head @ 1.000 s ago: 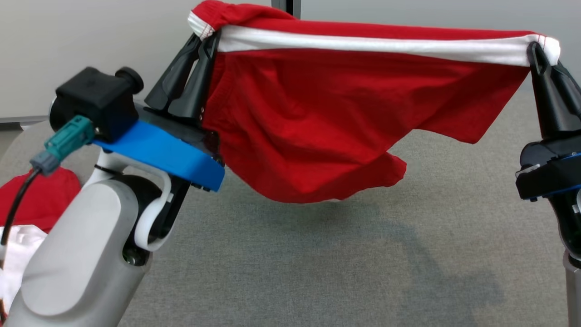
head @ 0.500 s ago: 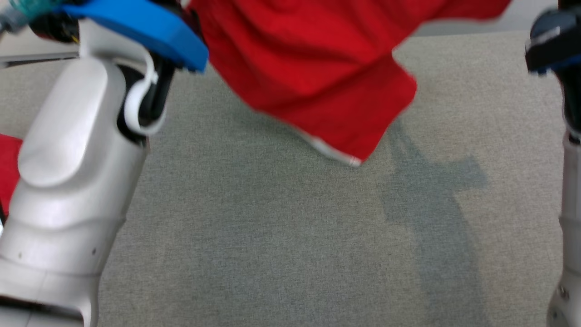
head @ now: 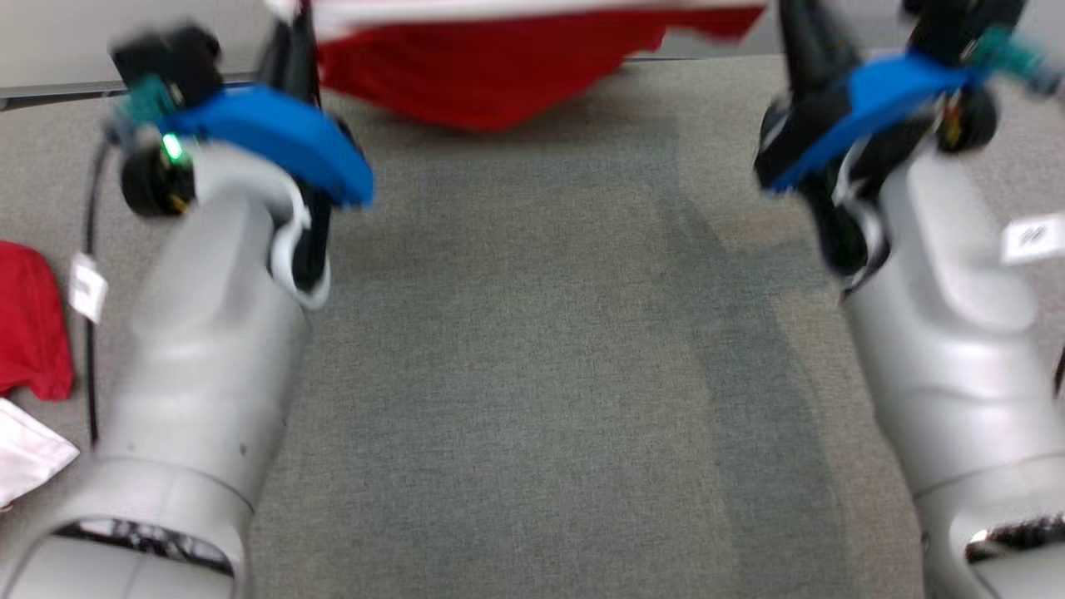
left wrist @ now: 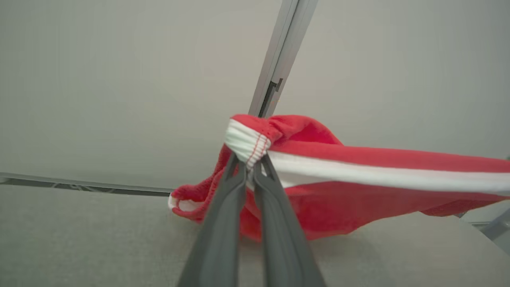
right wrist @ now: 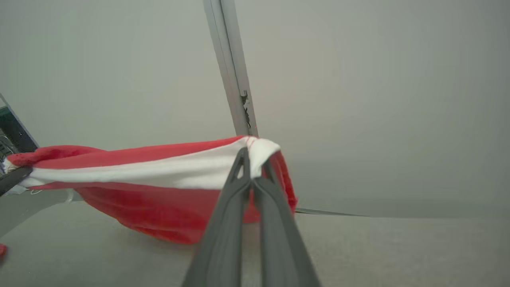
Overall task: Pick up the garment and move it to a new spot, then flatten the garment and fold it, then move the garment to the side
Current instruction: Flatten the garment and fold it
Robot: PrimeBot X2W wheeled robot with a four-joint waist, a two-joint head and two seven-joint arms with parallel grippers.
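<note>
The red cloth garment (head: 499,91) hangs at the far side of the grey fabric-covered table (head: 532,399), strung between the two arms by the white band (left wrist: 378,175) along its top edge; its lower folds sag close to the surface, and I cannot tell whether they touch. The left gripper (left wrist: 248,161), long dark fingers pinched almost together, clamps the band's left corner; the right gripper (right wrist: 252,159), fingers fully closed, clamps its right corner. Holding the corners high and wide apart pulls the band taut, which I judge lets the cloth hang free of bunching so it can be laid flat on the open middle of the table; flattening and folding are not yet done. A second red cloth (head: 29,324) and a white cloth (head: 25,453) lie at the near left, well apart from it.
</note>
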